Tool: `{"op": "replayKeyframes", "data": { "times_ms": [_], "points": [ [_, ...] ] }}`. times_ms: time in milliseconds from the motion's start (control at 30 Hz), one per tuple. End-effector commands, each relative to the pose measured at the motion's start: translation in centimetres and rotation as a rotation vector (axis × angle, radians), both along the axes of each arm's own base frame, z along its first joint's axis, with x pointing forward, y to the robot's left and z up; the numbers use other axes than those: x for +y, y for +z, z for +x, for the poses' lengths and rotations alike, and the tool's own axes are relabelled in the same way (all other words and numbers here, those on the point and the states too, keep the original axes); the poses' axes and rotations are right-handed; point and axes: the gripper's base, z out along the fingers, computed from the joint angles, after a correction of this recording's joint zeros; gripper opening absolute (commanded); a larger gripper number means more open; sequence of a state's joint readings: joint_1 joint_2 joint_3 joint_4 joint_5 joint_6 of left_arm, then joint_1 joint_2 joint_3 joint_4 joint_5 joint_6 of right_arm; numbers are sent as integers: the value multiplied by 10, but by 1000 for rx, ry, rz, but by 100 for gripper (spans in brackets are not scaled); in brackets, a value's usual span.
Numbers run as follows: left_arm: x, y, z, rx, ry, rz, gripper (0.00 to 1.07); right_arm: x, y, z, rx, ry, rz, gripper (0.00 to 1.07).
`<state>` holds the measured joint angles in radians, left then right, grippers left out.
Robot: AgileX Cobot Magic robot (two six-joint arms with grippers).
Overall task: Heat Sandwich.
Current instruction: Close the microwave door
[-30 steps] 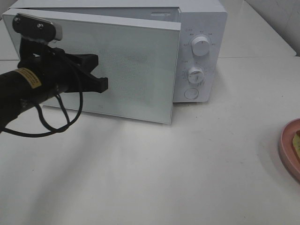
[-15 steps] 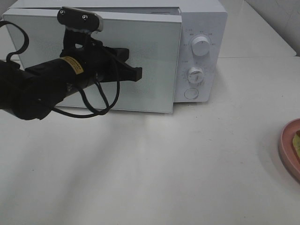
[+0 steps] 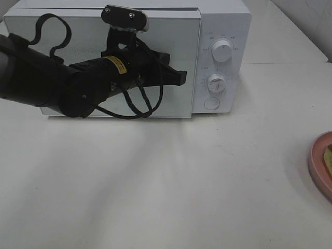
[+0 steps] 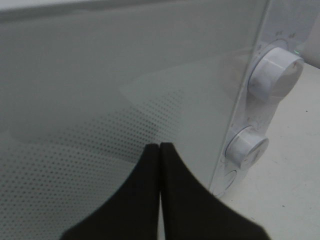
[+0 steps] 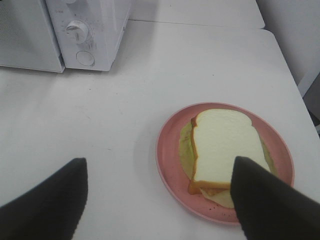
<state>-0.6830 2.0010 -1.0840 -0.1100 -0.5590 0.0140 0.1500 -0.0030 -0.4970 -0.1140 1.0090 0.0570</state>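
White, square-cut bread of the sandwich (image 5: pixel 225 145) was seen on a round pink plate (image 5: pixel 170 165), between the spread right gripper (image 5: pixel 160 200); left gripper (image 4: pixel 160 150) clenched at the microwave's (image 3: pixel 220 21) dotted glass door (image 4: pixel 100 100).

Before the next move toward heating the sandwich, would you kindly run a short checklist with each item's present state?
1. Microwave door shut flush: cannot tell; a thin dark gap shows along its top edge.
2. Left hand closed and empty, tips at the door glass: ok.
3. Right hand open and empty: ok.
4. Sandwich inside the microwave: not ok; it lies on the pink plate.
5. Plate on the table, apart from the microwave: ok.
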Motion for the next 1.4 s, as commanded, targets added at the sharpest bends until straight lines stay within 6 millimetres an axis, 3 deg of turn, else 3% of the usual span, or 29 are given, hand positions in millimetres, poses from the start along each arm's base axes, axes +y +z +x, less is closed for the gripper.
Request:
{"op": "replayKeyframes", "data": {
  "times_ms": [33, 467, 1400],
  "points": [
    [0, 4, 17, -5, 79, -49, 0, -1, 0, -3, -37, -8, 1, 76],
    [-4, 7, 32, -31, 103, -39, 0, -1, 0, -3, -37, -8, 1, 76],
    [-3, 17, 24, 17, 74, -8, 0, -1, 0, -3, -37, -8, 1, 76]
  ]
}}
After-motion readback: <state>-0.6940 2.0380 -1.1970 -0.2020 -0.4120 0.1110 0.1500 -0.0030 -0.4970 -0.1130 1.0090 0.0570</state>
